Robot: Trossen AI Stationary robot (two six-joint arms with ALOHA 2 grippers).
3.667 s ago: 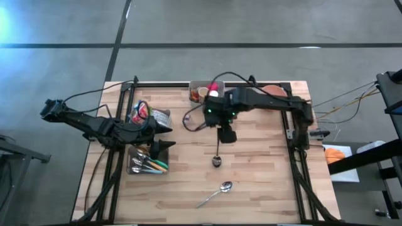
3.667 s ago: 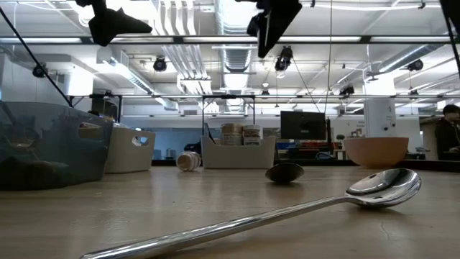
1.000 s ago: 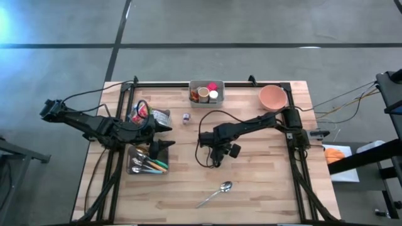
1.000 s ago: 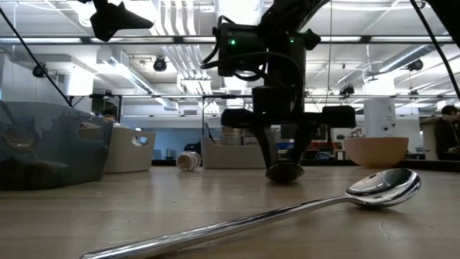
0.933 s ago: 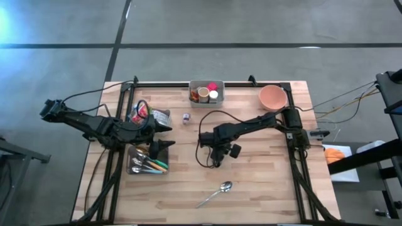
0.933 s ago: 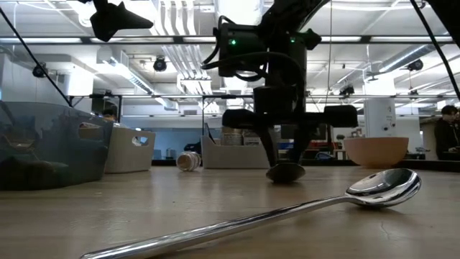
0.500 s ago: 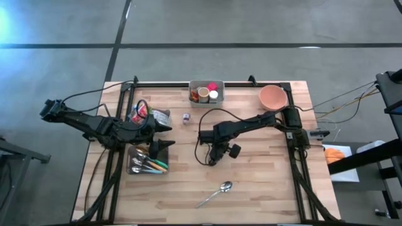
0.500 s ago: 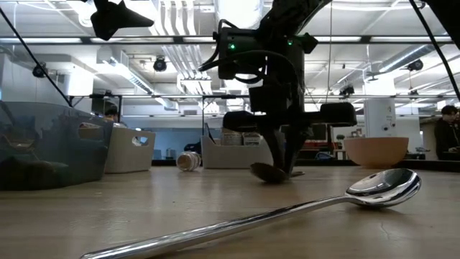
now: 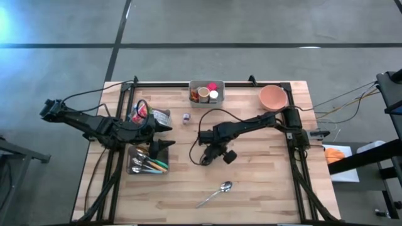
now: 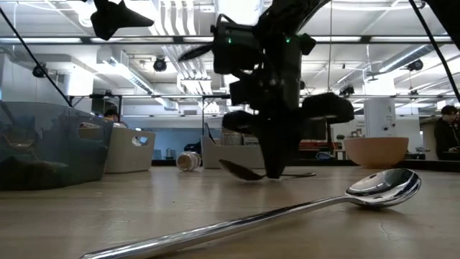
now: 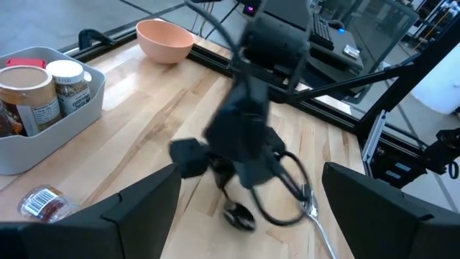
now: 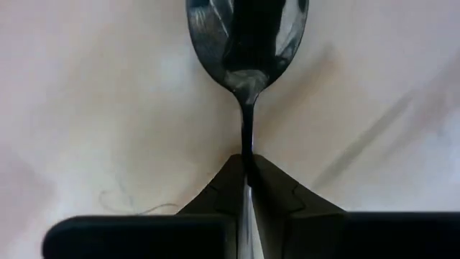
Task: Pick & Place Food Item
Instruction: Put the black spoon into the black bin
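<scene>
Both arms are matte black with boxy links. The right arm [image 9: 251, 125] carries a looping black cable and a small green light near its wrist. Its claw [image 12: 246, 171] has two dark tapered fingers [image 12: 277, 191]. The left arm [image 9: 94, 125] trails thin black cables.

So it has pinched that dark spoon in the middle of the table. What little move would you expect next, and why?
Probably a short lift straight up. The right gripper is shut on the dark spoon by its thin handle, and in the low view the bowl end still sits low against the table, so it needs clearance before carrying.
</scene>
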